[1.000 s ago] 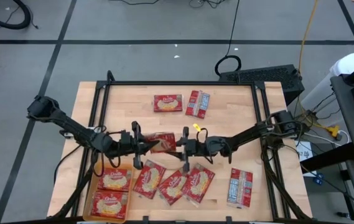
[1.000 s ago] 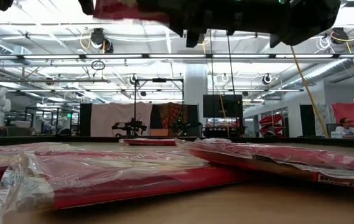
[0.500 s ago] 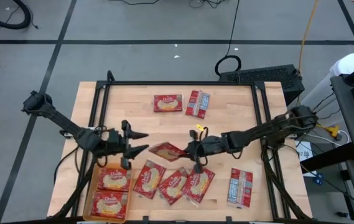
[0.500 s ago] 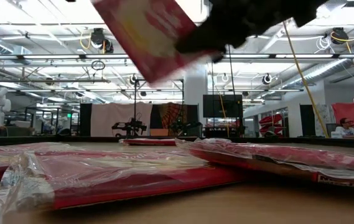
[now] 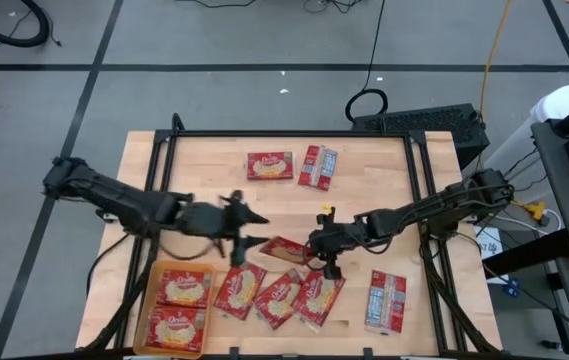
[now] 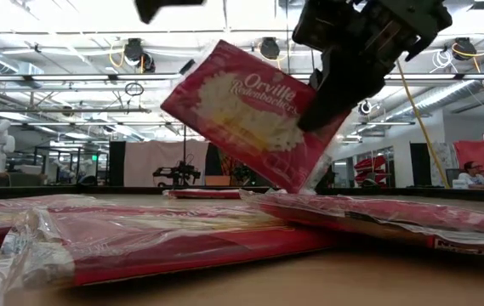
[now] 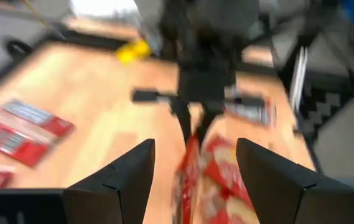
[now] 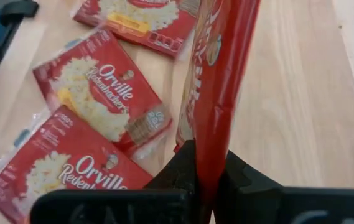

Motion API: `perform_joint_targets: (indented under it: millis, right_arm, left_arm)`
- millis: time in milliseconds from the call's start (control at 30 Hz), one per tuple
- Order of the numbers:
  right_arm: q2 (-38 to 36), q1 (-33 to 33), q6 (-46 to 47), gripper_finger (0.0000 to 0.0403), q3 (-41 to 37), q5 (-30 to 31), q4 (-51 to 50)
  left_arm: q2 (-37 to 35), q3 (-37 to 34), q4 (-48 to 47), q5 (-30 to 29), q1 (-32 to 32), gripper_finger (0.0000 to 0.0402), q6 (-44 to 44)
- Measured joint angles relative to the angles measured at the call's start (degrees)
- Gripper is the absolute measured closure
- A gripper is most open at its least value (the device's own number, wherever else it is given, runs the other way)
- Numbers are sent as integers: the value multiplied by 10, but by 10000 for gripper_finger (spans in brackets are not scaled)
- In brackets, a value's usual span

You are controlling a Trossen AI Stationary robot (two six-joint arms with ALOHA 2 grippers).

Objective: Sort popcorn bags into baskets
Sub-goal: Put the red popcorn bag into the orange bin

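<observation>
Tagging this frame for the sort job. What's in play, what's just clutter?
In play:
- held bag, pinched in right gripper
- left gripper, open beside it
- loose bags
- basket, two bags inside

Clutter:
- yellow cable
- black cable

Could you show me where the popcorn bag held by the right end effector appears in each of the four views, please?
High view: held popcorn bag at table centre.
Low view: hanging tilted at upper centre.
Left wrist view: blurred red packet between the fingers, low centre.
Right wrist view: edge-on, rising from the shut right end effector.
Shared landmark: the right end effector pinching its edge.
</observation>
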Motion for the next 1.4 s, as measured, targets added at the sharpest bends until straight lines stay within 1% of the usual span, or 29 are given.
perform_joint_targets:
  millis: [33, 100, 233, 300, 433, 600, 700, 800, 900, 1000, 1033, 1100, 1200, 1267, 1400]
  right_arm:
    - [0, 0, 1, 393, 0, -6, -3]
    - [0, 0, 1, 392, 0, -11, -18]
    - [0, -1, -1, 392, 0, -9, -43]
    - [0, -1, -2, 392, 0, -7, -55]
    - [0, -1, -4, 392, 0, -6, -60]
    - [0, -1, -18, 392, 0, -4, -62]
    - [0, -1, -26, 392, 0, 4, -62]
    - [0, -1, -34, 392, 0, 21, -62]
    - [0, -1, -36, 392, 0, 24, -60]
    - [0, -1, -42, 389, 0, 28, -48]
    - [0, -1, -42, 385, 0, 36, -43]
    - [1, 3, -48, 370, 0, 43, -28]
    - [-1, 8, -51, 334, 1, 55, -2]
    - [-2, 15, -52, 308, 2, 83, 3]
    - [-3, 26, -65, 265, 1, 142, 9]
  left_arm:
    - [24, 22, -18, 27, 11, 172, 7]
    - [70, 65, -65, 62, 29, 172, 22]
    - [158, 146, -141, 75, 55, 172, 56]
    - [196, 174, -167, 96, 64, 172, 72]
    - [250, 201, -158, 148, 72, 172, 97]
    - [288, 206, -153, 153, 79, 172, 111]
    - [297, 205, -155, 151, 83, 183, 111]
    - [298, 205, -158, 160, 85, 222, 108]
    - [299, 205, -171, 182, 86, 287, 98]
    - [294, 205, -194, 197, 86, 367, 79]
    - [292, 205, -199, 199, 86, 379, 68]
    - [279, 205, -221, 201, 82, 380, 44]
    - [256, 205, -275, 201, 64, 366, 9]
    - [235, 205, -305, 188, 47, 366, -24]
    - [177, 205, -345, 164, -1, 383, -88]
